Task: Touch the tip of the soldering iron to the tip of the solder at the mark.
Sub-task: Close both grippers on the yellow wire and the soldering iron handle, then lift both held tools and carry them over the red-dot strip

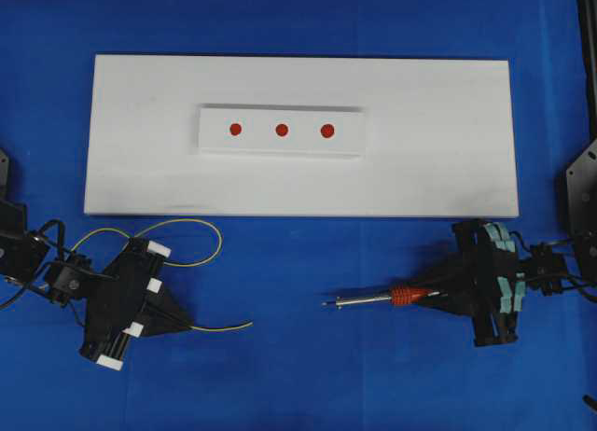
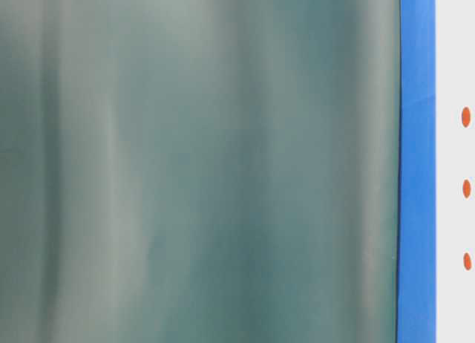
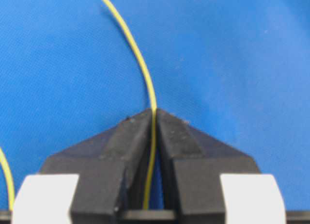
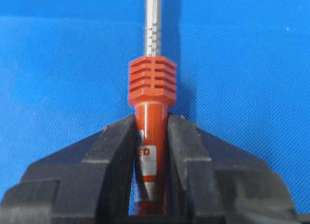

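Note:
The thin yellow solder [image 1: 224,327] lies on the blue cloth at lower left, looping behind my left gripper [image 1: 184,322]. In the left wrist view that gripper [image 3: 155,112] is shut on the solder [image 3: 140,59], whose free end curves up ahead of the jaws. My right gripper [image 1: 431,295] at lower right is shut on the red-orange handle of the soldering iron [image 1: 387,298], its silver shaft pointing left. The right wrist view shows the gripper [image 4: 151,118] clamping the soldering iron [image 4: 151,83] just behind its ribbed collar. Three red marks [image 1: 282,130] sit on a raised white strip.
A large white board [image 1: 448,170] lies across the far half of the blue cloth, carrying the raised strip [image 1: 354,137]. The table-level view is mostly blocked by a blurred grey-green surface [image 2: 200,165], with the marks [image 2: 466,188] at its right edge.

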Motion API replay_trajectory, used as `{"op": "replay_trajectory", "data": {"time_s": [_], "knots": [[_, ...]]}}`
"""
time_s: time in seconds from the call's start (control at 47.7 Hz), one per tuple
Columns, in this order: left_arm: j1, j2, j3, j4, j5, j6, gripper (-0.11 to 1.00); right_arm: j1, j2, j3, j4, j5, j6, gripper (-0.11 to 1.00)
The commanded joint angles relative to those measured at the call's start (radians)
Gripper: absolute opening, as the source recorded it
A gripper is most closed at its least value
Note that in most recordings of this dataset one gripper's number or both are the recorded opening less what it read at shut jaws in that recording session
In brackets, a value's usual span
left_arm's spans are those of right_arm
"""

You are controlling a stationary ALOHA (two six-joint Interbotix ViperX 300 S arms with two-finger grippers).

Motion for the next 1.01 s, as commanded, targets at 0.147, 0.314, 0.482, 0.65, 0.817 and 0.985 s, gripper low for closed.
{"op": "replay_trajectory", "data": {"time_s": [0.147,0.314,0.482,0.65,0.817,0.985], "knots": [[0.000,-0.077,-0.023,0.003,0.063,-0.011,0.02,-0.015,-0.048,-0.008,0.003,0.046,0.000,0.06],[0.006,-0.216,-0.058,0.003,0.270,-0.011,0.02,-0.064,-0.201,-0.017,0.005,0.210,-0.023,0.06],[0.038,-0.368,-0.126,0.003,0.566,-0.011,0.02,-0.158,-0.433,-0.078,0.002,0.540,-0.110,0.06],[0.084,-0.491,-0.198,0.008,0.822,-0.009,0.02,-0.265,-0.598,-0.173,-0.018,0.838,-0.215,0.06],[0.169,-0.565,-0.245,0.009,0.962,-0.009,0.02,-0.403,-0.690,-0.276,-0.126,1.091,-0.245,0.06],[0.268,-0.611,-0.282,0.011,1.048,-0.006,0.02,-0.534,-0.696,-0.367,-0.265,1.249,-0.239,0.06]]}}
